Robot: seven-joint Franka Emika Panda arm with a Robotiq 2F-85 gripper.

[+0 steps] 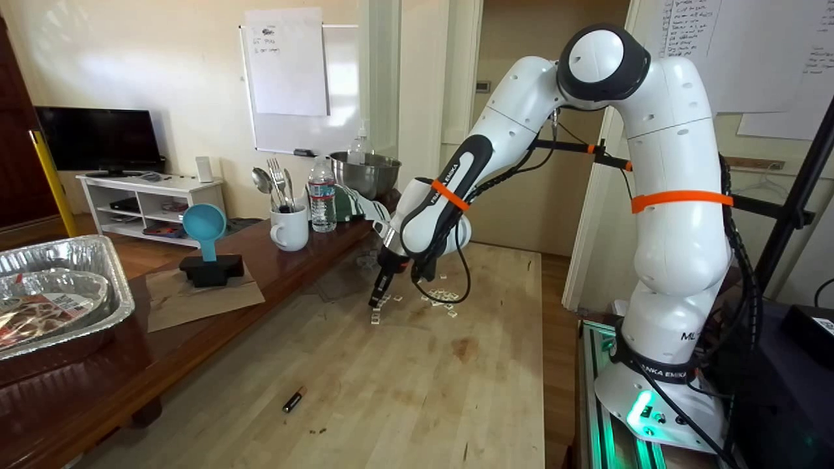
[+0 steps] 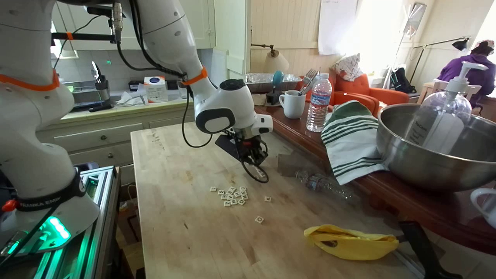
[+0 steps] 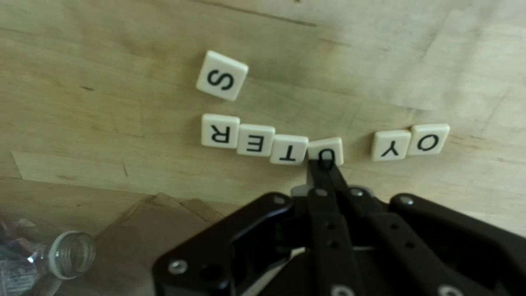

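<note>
Seven letter tiles (image 3: 255, 140) lie on the counter (image 3: 115, 107) about the pincer (image 3: 324, 166) in the wrist view: four in a touching row, two in a touching pair, one alone. The pincer is closed, its two fingers drawn together side by side, with nothing in its grip. At the fingertips lies the nearer O tile (image 3: 322, 144), the end member of the row; the T tile (image 3: 289, 144), E tile (image 3: 255, 135) and R tile (image 3: 220, 125) continue it to the left of the pincer. To the right, across a gap, the Y tile (image 3: 391, 145) and second O tile (image 3: 430, 139) form the pair. The S tile (image 3: 222, 75) lies apart, ahead and to the left of the pincer. The fingertips cover the lower edge of the nearer O tile; whether they touch it is unclear. Behind and left of the tips lie one brown sheet (image 3: 144, 246), partly hidden by the pincer, and one clear bottle (image 3: 53, 257), cut off by the frame. In an exterior view, one heap of tiles (image 2: 233, 195) near the pincer is too crowded for a sure count. One battery (image 1: 294, 399) lies well apart from the pincer.
</note>
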